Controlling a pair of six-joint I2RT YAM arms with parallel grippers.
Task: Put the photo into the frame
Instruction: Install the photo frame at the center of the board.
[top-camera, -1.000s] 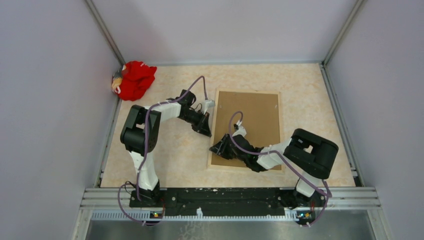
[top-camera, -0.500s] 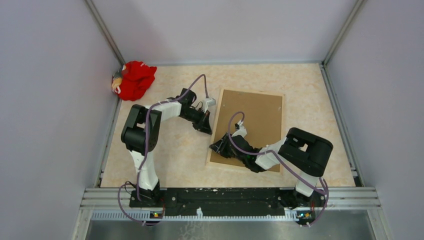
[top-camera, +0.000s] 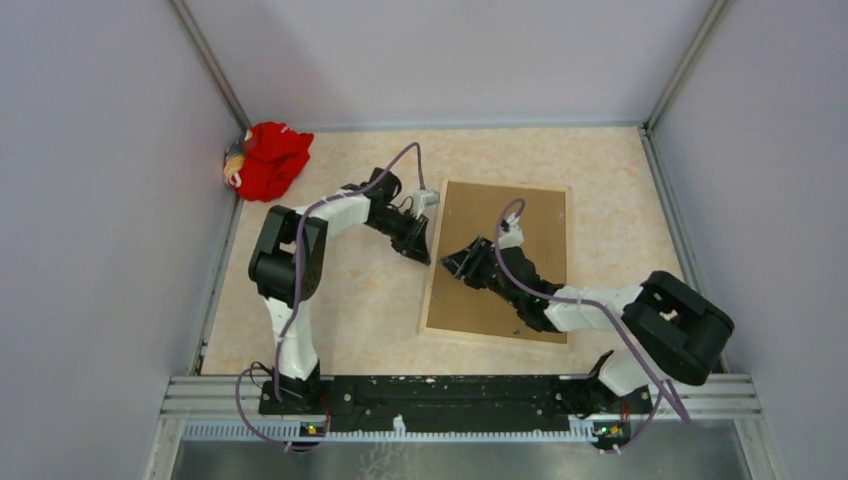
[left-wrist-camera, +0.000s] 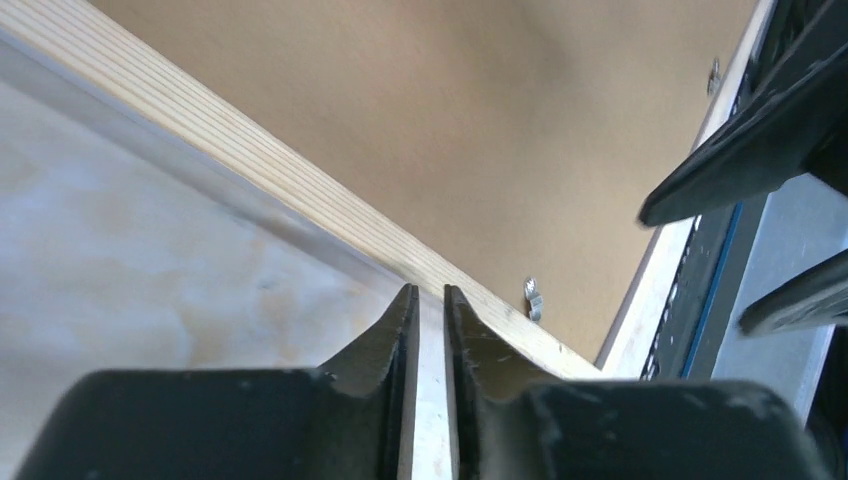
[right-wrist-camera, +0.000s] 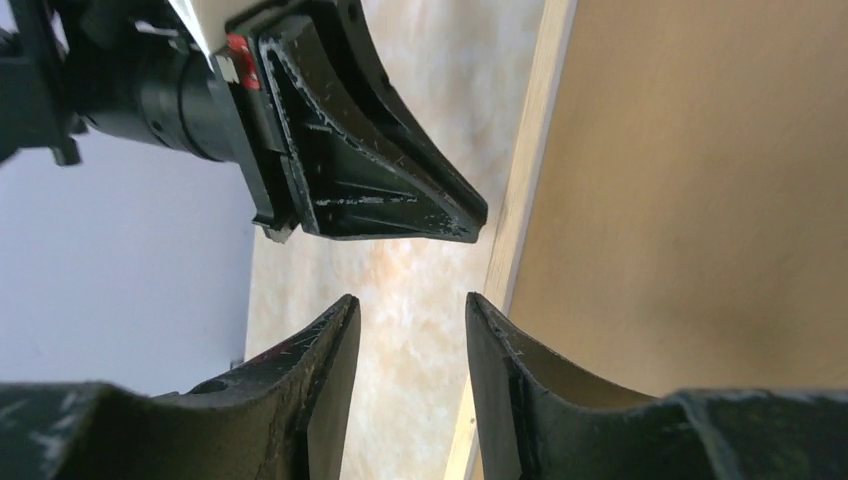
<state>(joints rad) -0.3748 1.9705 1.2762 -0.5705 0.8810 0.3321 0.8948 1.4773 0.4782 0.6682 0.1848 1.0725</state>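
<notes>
The frame (top-camera: 490, 336) lies face-down on the desk (top-camera: 340, 300), its brown backing board (top-camera: 540, 230) facing up. The left tool (top-camera: 422, 252) sits at the frame's left rim. In its wrist view the jaws stand only a thin slit apart over the pale wood edge (left-wrist-camera: 300, 190) – whether they pinch anything cannot be told. The right tool (top-camera: 450, 264) hovers just inside that same rim, close to the left one; its jaws are parted and hold nothing – desk and rim show between them. A red cloth (top-camera: 268, 160) lies in the far left corner.
</notes>
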